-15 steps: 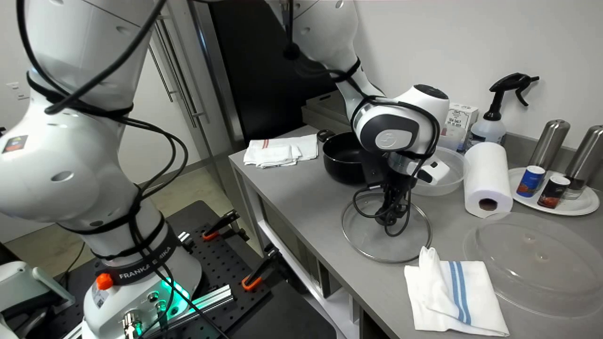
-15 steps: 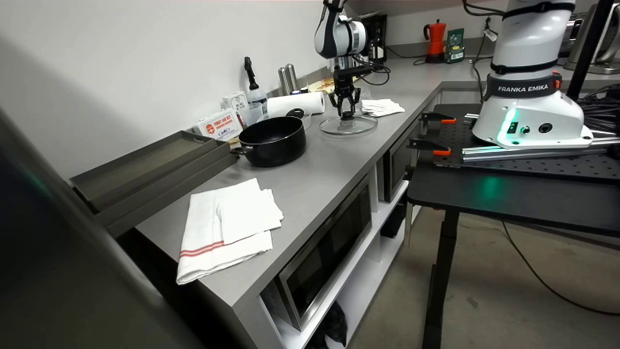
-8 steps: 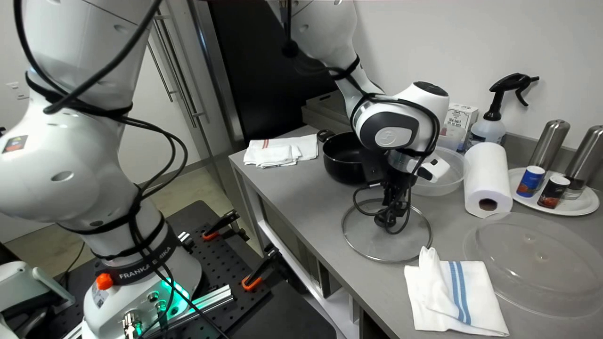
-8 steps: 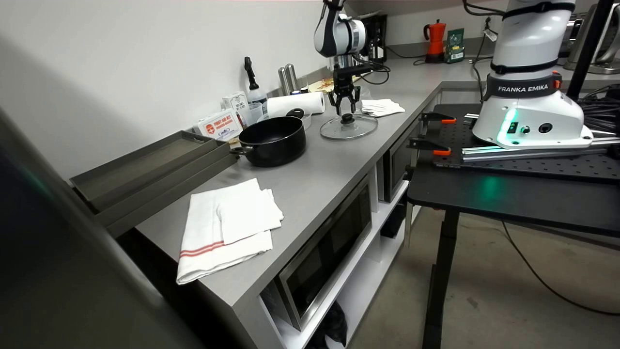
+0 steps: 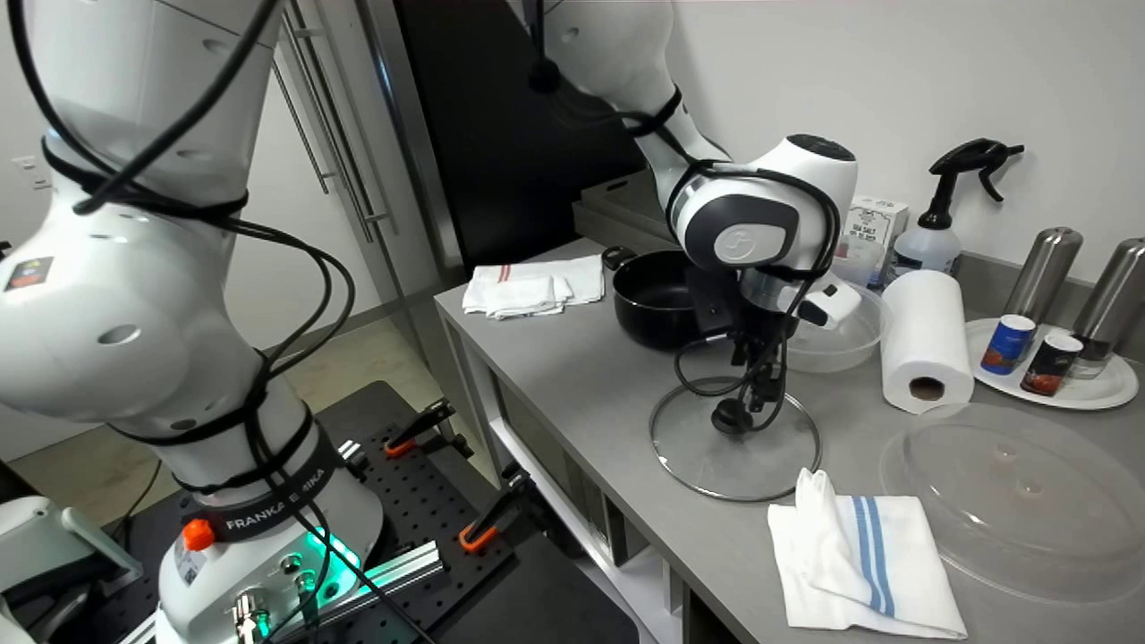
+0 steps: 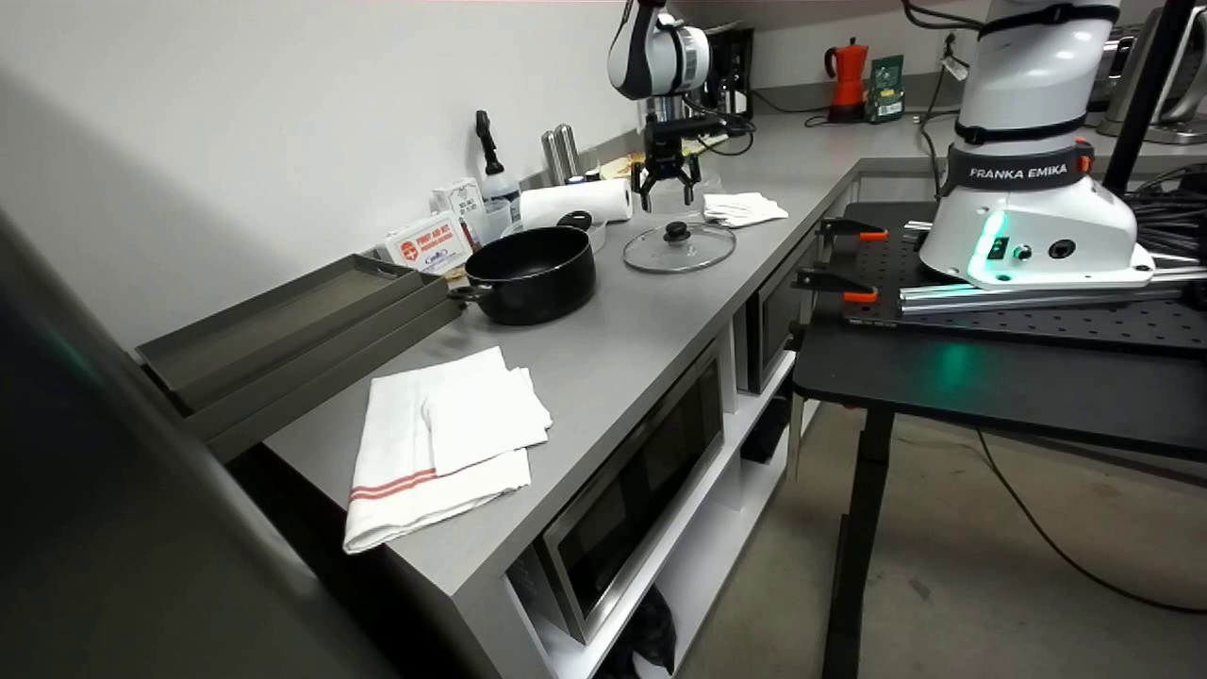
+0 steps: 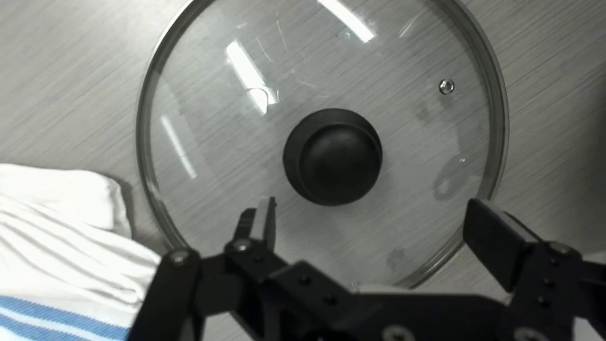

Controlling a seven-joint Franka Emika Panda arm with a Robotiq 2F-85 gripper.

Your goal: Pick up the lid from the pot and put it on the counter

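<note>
Your counter is a long grey slab, matte, and in the wrist view its surface carries fine parallel streaks. Above it reaches your white arm, smooth-shelled and round at the joints. The pot sits upright on the counter, squat, round, black and open at the top, its short handles on opposite sides.

Near the pot but apart from it, the lid lies flat on the counter with its top side up. It is a clear glass disc with a thin dark rim, and bright streaks of light reflect off it. Being round, it runs equally long every way; its central axis points straight up. A folded white cloth with blue stripes lies just beside the rim; whether the two touch, you cannot tell.

Your gripper, black and jointed, hangs over the lid with its two fingers spread wide. In the wrist view its flat pads face each other, well apart; in an exterior view you see open air between fingertips and lid. The knob, smooth, black and rounded, rises from the middle of the glass, and a small shiny metal ring sits between it and the rim.
</note>
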